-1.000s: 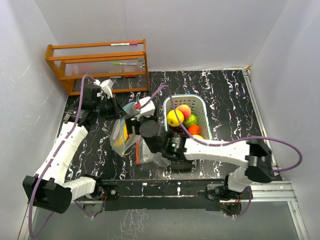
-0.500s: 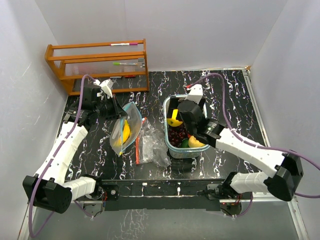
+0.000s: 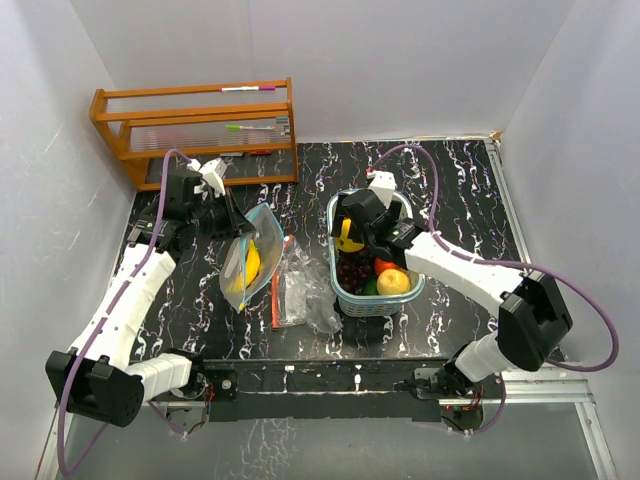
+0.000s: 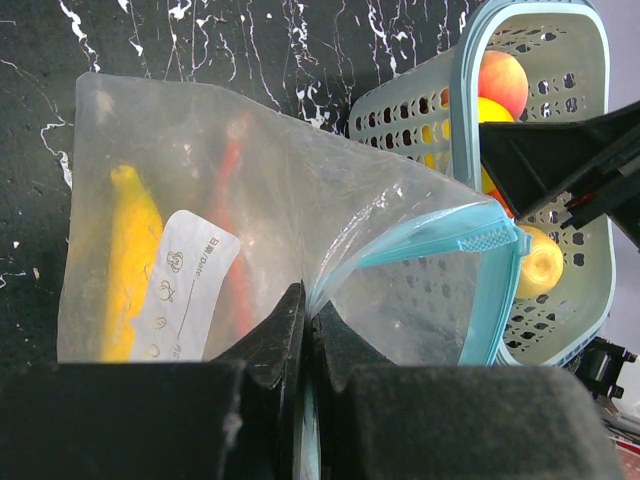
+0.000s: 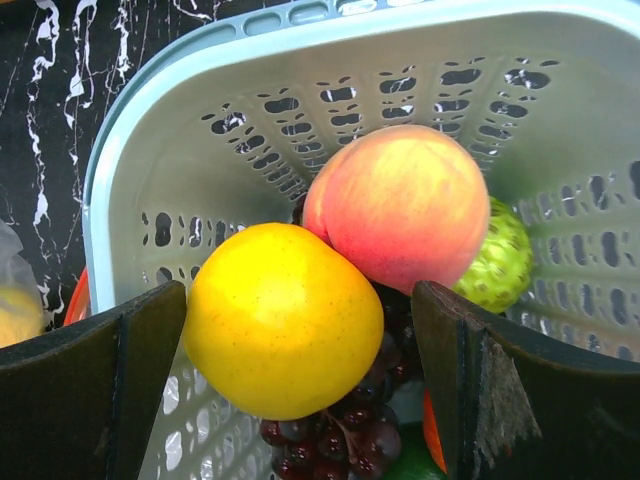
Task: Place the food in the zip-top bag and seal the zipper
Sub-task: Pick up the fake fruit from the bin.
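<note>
The clear zip-top bag with a teal zipper hangs open, and my left gripper is shut on its upper edge; the left wrist view shows the jaws pinched on the plastic. Inside the bag lies a yellow banana. My right gripper is over the far end of the teal basket, open, its fingers standing either side of a yellow round fruit without touching it. A peach, a bumpy green fruit and dark grapes lie around it.
A second clear bag with a red strip lies on the black marble table between the held bag and the basket. A wooden rack holding markers stands at the back left. White walls close in the table on three sides.
My right arm has swung from the bag's mouth over to the basket and its jaws have opened wide. The left arm and the bag have stayed put.
</note>
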Tool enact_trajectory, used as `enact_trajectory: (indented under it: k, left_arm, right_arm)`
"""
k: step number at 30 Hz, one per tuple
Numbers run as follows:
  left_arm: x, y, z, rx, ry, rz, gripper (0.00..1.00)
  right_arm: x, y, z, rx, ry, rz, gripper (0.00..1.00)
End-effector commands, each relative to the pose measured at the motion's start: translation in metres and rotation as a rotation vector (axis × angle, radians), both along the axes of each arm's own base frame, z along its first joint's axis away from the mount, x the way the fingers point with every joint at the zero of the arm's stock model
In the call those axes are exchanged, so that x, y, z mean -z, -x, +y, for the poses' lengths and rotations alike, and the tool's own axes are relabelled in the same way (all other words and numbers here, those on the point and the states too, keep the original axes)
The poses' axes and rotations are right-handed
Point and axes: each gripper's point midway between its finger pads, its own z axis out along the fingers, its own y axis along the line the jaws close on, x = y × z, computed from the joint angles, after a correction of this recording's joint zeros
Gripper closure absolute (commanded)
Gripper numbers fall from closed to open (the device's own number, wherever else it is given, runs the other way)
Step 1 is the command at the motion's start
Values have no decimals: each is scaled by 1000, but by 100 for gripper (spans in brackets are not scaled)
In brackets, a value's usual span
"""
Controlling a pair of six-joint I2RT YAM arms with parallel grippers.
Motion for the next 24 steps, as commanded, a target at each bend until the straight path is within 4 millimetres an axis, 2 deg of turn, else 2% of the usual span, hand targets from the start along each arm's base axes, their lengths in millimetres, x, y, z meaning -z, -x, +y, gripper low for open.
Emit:
enact_trajectory:
  k: [1, 7, 11, 15, 19, 21, 24]
  left_arm:
    - [-2, 4, -3, 23, 9, -21, 100]
    - [-1, 4, -2, 25, 5, -19, 100]
    - [-1, 4, -2, 25, 4, -18, 100]
    - [-2, 4, -2, 23, 2, -19, 100]
    - [-3, 4, -1, 22, 2, -21, 100]
    - [-3, 4, -1, 21, 2, -24, 100]
    - [-2, 4, -1, 20, 0, -21, 100]
  right_arm:
    - [-5, -9, 19, -13, -86, 13, 2]
    - [26, 2, 16, -7, -77, 82, 2]
    - [22, 9, 12, -8, -102, 70, 5]
    - [0, 14, 5, -17, -131, 19, 29]
    - [-19, 22, -7, -3, -149, -31, 60]
    - [-32, 25, -11, -5, -159, -63, 66]
    - [-56, 29, -15, -35, -174, -115, 67]
